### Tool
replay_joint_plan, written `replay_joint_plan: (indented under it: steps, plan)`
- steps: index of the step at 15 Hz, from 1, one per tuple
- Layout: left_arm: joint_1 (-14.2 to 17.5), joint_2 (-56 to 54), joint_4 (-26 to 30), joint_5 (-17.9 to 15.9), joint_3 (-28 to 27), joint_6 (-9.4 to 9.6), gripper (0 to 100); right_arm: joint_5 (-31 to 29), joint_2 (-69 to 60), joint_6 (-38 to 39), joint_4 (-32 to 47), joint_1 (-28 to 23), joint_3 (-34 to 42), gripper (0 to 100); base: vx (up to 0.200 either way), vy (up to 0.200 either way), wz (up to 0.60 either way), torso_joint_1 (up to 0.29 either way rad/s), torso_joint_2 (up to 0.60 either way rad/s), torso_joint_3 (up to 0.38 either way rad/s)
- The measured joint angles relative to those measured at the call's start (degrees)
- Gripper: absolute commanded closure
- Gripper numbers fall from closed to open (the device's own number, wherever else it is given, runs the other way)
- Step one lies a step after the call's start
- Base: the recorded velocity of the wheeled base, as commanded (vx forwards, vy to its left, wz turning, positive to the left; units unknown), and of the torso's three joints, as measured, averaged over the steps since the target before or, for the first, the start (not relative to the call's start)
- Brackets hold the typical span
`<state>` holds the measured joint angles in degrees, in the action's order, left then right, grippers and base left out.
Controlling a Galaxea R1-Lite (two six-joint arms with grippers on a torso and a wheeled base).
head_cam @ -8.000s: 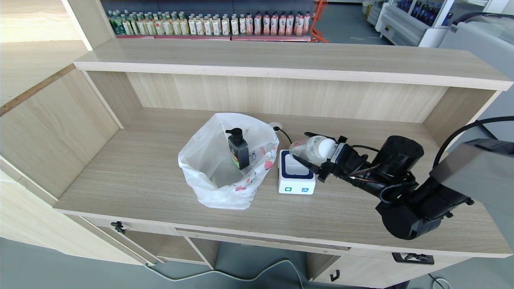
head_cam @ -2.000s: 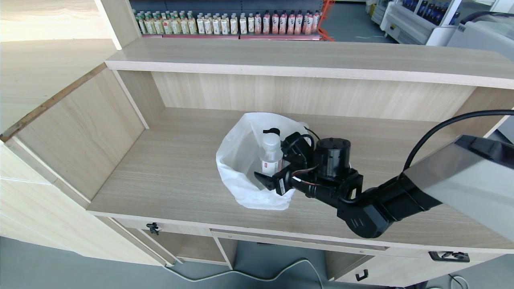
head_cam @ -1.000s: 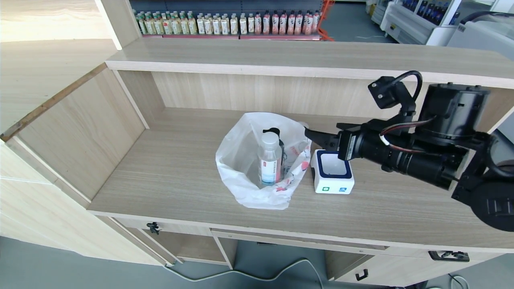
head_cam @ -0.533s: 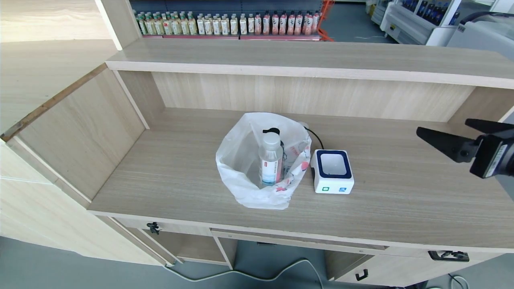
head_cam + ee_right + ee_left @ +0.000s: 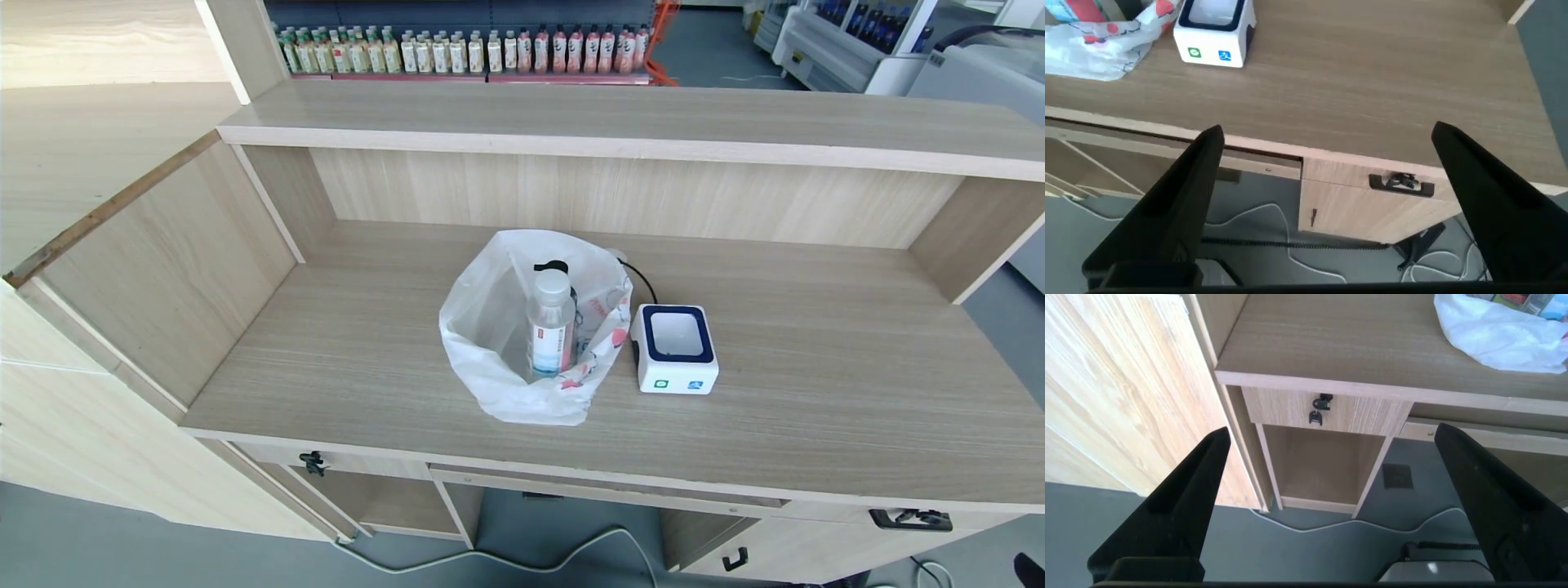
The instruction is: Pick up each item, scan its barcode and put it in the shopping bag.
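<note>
I'm seeing my left gripper (image 5: pixel 1333 431) hanging off the front edge of the counter (image 5: pixel 1315 343), jaws spread wide and gripping nothing, facing a drawer (image 5: pixel 1323 404). At the counter's middle the white shopping bag (image 5: pixel 490 359) is sitting open. A clear bottle (image 5: pixel 549 327) is standing upright inside it, with a dark pump bottle (image 5: pixel 558 267) just behind. The scanner (image 5: pixel 675 347) is sitting just beside the bag on its right, its cable (image 5: pixel 641 278) trailing toward the back. My right gripper (image 5: pixel 1327 129) is hanging off the counter's front edge too, jaws likewise spread and empty.
</note>
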<state>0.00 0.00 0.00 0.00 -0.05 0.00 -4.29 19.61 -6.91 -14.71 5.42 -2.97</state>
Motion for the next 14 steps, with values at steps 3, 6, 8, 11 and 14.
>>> replay_joint_plan:
  steps: [3, 6, 8, 11, 14]
  plan:
    - [0.0, 0.0, 0.0, 0.0, 0.0, 0.0, 0, 4.4, -11.8, 1.9, 13.3, -4.9, 2.5, 0, 0.0, 0.0, 0.0, 0.0, 0.0, 0.0]
    - [0.0, 0.0, 0.0, 0.0, 0.0, 0.0, 0, 5.2, -17.6, 2.8, 14.3, -5.8, 2.9, 0, 0.0, 0.0, 0.0, 0.0, 0.0, 0.0]
    - [0.0, 0.0, 0.0, 0.0, 0.0, 0.0, 0, 5.2, -19.0, 4.2, 14.4, -5.8, 3.0, 0, 0.0, 0.0, 0.0, 0.0, 0.0, 0.0]
    - [0.0, 0.0, 0.0, 0.0, 0.0, 0.0, 0, 5.2, -19.7, 4.4, 14.4, -5.9, 3.0, 0, 0.0, 0.0, 0.0, 0.0, 0.0, 0.0]
    - [0.0, 0.0, 0.0, 0.0, 0.0, 0.0, 0, 5.2, -19.8, 4.3, 14.4, -5.9, 3.0, 0, 0.0, 0.0, 0.0, 0.0, 0.0, 0.0]
